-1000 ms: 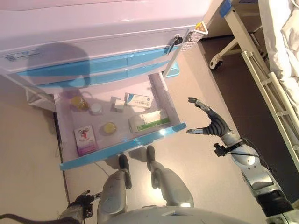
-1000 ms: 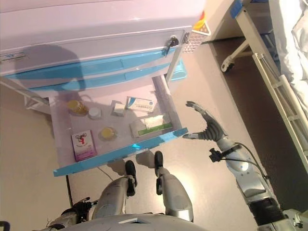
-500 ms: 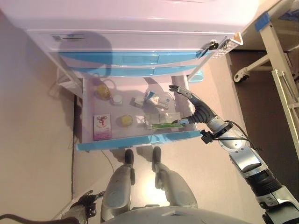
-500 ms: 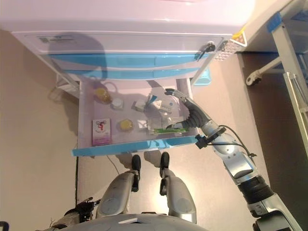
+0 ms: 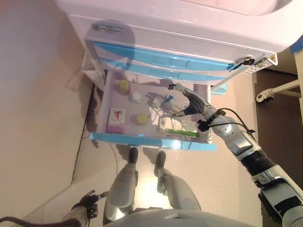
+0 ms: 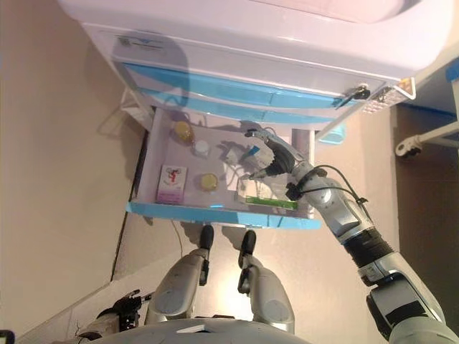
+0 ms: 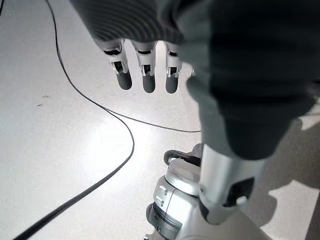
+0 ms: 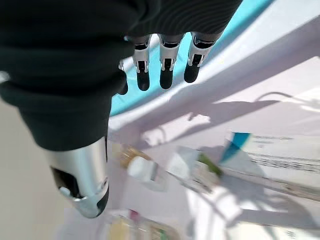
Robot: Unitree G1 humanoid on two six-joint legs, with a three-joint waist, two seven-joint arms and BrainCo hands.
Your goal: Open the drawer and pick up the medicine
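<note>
The drawer [image 5: 142,140] of the white-and-blue bedside cabinet [image 5: 189,28] stands pulled out, its blue front edge nearest the robot. The right hand [image 6: 272,159] reaches over the drawer's right half with its fingers [image 8: 167,70] straight and spread, holding nothing; its wrist view shows them hanging above the drawer's contents without touching any.

Just beneath that hand lies a white medicine box with a teal corner [image 8: 270,152], partly covered by the hand in the head views. Beside the hand, by the drawer's front, sits a white box with a green stripe [image 5: 182,130]. Further left are a pink-and-white box [image 5: 116,120], a round yellow-lidded jar [image 5: 141,118], a small white-capped bottle [image 5: 136,97] and a yellowish jar [image 5: 124,85] at the back corner, half in shadow. The print on all the boxes is too small to read, as is the label [image 5: 108,28] on the cabinet front. A key [image 5: 246,60] sticks out of the cabinet's upper right corner.

The left hand [image 7: 145,70] hangs low over the floor [image 7: 60,165], its fingers straight and empty. A bed frame's caster [image 5: 265,94] shows near the right edge.
</note>
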